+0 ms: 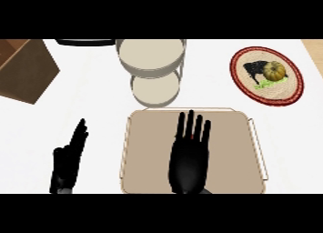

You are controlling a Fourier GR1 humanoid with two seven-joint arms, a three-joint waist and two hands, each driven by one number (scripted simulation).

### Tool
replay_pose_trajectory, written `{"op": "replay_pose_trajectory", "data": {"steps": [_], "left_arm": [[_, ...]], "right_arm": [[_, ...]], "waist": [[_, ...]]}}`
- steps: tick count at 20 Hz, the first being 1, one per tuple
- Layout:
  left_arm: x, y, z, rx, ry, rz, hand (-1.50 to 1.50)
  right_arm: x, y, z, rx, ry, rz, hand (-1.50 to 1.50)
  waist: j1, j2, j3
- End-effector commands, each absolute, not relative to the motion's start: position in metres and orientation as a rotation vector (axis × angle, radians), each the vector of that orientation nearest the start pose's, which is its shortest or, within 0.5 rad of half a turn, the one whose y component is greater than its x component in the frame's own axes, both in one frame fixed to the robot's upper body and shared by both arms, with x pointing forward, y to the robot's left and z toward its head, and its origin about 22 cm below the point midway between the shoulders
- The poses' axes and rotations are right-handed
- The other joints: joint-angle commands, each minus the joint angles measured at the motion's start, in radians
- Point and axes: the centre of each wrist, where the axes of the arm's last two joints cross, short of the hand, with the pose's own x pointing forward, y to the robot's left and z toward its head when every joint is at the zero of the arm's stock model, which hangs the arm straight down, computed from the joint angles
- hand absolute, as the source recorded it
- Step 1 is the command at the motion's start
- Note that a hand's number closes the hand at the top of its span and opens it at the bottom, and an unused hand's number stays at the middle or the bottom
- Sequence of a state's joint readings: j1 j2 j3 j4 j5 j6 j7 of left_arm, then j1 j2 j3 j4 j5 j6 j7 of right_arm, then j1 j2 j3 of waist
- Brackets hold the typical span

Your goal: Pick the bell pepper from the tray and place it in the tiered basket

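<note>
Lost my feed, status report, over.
Right hand open, flat over the tray. Bell pepper mostly hidden, only a red speck beneath the fingers. Left hand open, resting on counter. Tiered basket just beyond tray, path unobstructed.

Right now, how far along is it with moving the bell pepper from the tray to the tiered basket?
Nothing looks done yet: both levels of the tiered basket show nothing inside. In hand: the right hand is stretched flat over the tray, a speck of red, perhaps the bell pepper, showing between its fingers. The left hand rests open beside the tray. Grasping, lifting and placing remain.
</note>
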State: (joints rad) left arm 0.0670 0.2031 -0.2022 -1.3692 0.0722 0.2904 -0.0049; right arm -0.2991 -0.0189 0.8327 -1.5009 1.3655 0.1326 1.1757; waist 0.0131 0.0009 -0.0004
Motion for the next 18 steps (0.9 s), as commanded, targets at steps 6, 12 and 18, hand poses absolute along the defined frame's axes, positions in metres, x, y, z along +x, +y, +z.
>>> {"op": "replay_pose_trajectory", "data": {"steps": [6, 12, 18], "left_arm": [[0.215, 0.245, -0.052, 0.233, -1.298, -0.04, 0.0], [0.215, 0.247, -0.045, 0.253, -1.295, -0.034, 0.0], [0.221, 0.254, -0.047, 0.259, -1.313, -0.04, 0.0]], "right_arm": [[0.231, -0.022, 0.032, -1.386, -0.748, 1.015, -1.5], [0.229, -0.024, 0.019, -1.366, -0.731, 1.017, -1.5], [0.24, -0.026, 0.01, -1.337, -0.681, 0.98, -1.5]], "waist": [[0.008, 0.001, 0.0], [0.002, -0.001, 0.001], [0.008, 0.001, 0.001]]}}
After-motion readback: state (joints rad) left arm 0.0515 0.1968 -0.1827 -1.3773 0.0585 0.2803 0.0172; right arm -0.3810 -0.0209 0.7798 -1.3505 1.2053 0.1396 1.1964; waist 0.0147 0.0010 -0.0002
